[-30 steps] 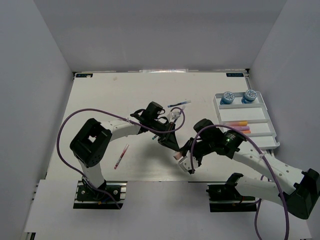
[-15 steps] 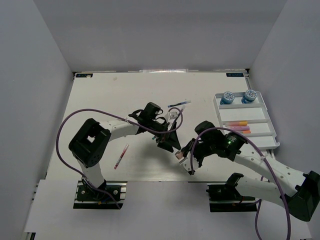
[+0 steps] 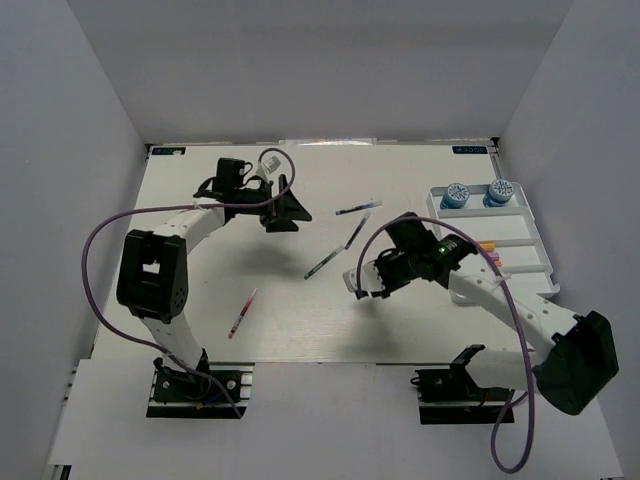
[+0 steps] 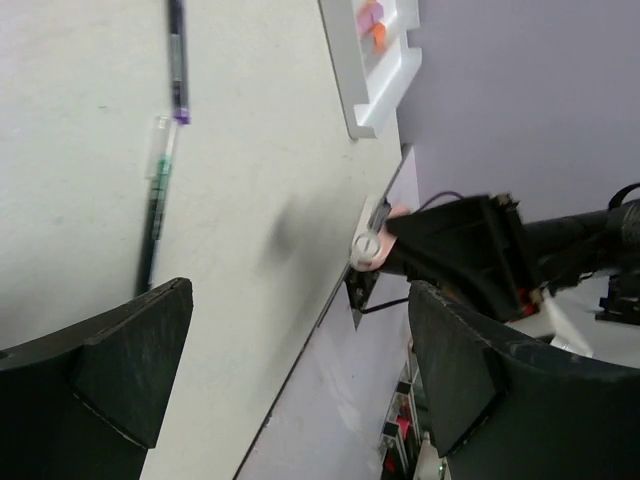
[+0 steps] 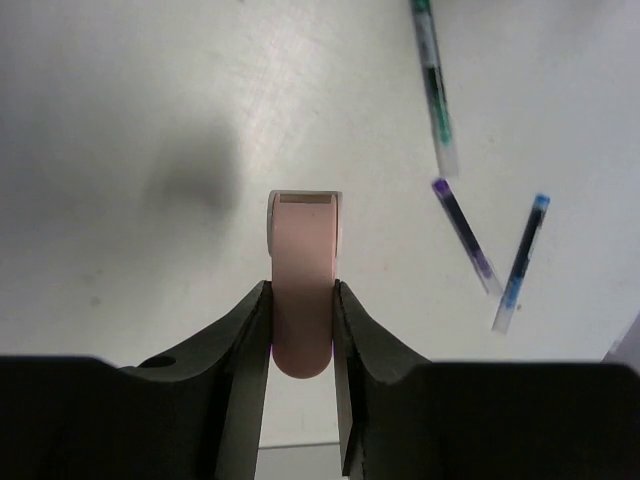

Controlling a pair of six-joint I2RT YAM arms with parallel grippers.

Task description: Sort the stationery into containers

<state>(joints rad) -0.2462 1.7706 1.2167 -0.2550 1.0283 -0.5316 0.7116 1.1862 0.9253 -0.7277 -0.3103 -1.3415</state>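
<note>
Left pincer [image 3: 285, 208] now far-left, wide, empty — pink eraser [image 5: 305, 250] tight within right pincer [image 5: 302, 305].

White arms [image 3: 190, 222], black joints [image 3: 150, 278], black claws [image 3: 290, 215], looping purple cables [image 3: 84, 265]

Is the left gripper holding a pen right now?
No, the left gripper stands wide open with nothing in it.

A white table [image 3: 200, 200] stands inside a booth with plain pale grey walls [image 3: 320, 70] at the left, back and right. A small dark label [image 3: 170, 151] sits at the table's far left corner, and a second label [image 3: 472, 150] at its far right corner.
</note>
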